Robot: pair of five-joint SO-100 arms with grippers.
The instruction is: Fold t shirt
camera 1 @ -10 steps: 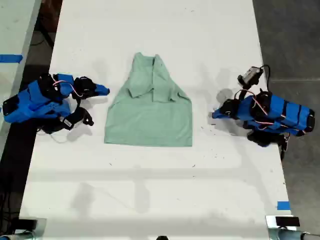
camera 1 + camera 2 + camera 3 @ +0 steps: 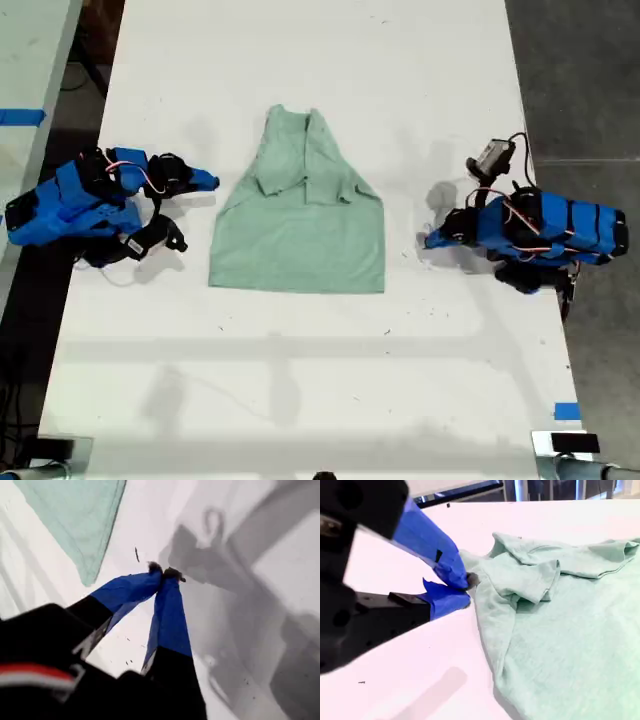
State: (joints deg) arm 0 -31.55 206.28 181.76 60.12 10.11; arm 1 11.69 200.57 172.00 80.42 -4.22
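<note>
The pale mint-green t shirt (image 2: 300,230) lies flat on the white table (image 2: 300,380), near the middle of the exterior view. Both sleeves are folded in over its chest and its hem faces the view's bottom. My first gripper (image 2: 430,240) rests at the exterior view's right, shut and holding nothing, a short way off the shirt's hem corner (image 2: 75,515). Its blue fingertips meet at the tip of the first gripper (image 2: 165,573). My second gripper (image 2: 208,181) sits at the exterior view's left, shut, with the second gripper's tip (image 2: 466,589) right beside the t shirt's edge (image 2: 560,630).
A blue tape mark (image 2: 566,411) sits near the table's corner at the exterior view's lower right. Another tape strip (image 2: 20,117) lies on a neighbouring surface at the view's left. Dark floor (image 2: 580,80) borders the table on the view's right.
The first arm has shifted slightly toward the exterior view's bottom, its tip a little lower. The second arm and the shirt have not moved.
</note>
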